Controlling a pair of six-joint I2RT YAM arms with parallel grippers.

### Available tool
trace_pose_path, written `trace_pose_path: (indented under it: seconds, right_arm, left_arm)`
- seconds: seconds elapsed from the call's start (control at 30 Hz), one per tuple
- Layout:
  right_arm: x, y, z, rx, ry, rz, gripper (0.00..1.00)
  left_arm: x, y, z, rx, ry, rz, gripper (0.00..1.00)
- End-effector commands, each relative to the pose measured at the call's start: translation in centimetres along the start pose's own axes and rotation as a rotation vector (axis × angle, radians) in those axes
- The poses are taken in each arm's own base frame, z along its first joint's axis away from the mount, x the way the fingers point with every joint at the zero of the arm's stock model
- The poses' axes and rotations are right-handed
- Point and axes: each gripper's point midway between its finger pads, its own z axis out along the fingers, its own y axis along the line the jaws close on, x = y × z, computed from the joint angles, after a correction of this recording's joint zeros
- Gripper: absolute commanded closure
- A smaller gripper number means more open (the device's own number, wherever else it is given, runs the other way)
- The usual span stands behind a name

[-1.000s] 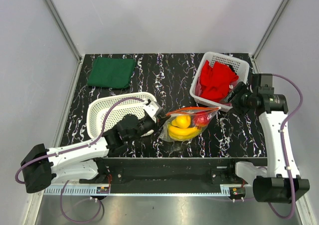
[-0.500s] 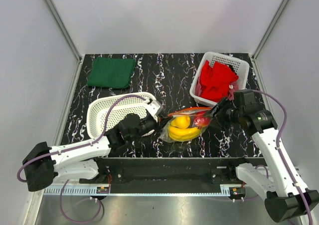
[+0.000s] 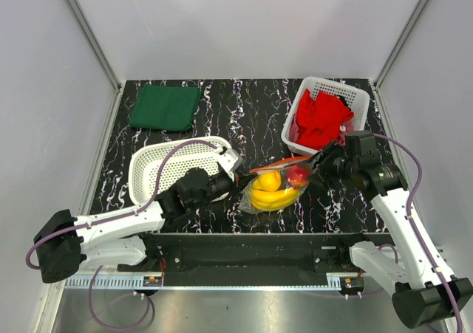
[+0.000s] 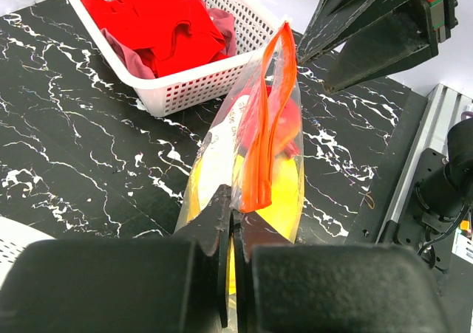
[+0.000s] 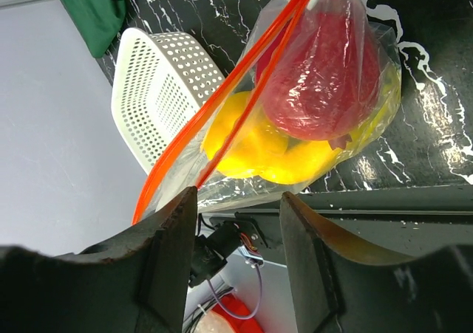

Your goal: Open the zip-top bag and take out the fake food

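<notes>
the clear, crinkly zip-top bag [image 3: 277, 189] bulges with yellow and red fake food [image 5: 318, 82], orange strip [image 4: 270, 126] on top. the left gripper [image 4: 230, 215] pinches one corner tight; the right gripper [image 5: 236, 222] stands parted at the other end.

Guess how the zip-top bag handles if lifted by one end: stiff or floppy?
Likely floppy: the zip-top bag is thin crinkled film sagging around the fake food. Probably bottom-heavy, swinging below the left tool pinching its end. Glossy film may slip.
</notes>
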Motion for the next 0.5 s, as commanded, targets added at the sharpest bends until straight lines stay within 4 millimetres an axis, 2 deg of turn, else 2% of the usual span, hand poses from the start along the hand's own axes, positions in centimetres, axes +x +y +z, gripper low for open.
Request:
trace_pose_path:
  seconds: [0.0,0.27,0.47]
  right_arm:
    - [-0.2,1.8,-1.3,-0.067,-0.026,0.001,0.44]
    - [-0.4,1.8,-1.2,-0.061,-0.032,0.007,0.46]
    - [-0.7,1.7,0.5,-0.053,-0.018,0.023,0.47]
  left_arm:
    - [-4.0,-0.9,0.5,0.036,-0.115,0.006,1.00]
    - [-4.0,-1.0,0.6,0.039,-0.114,0.001,1.00]
    - [-4.1,-1.0,0.6,0.040,-0.119,-0.009,1.00]
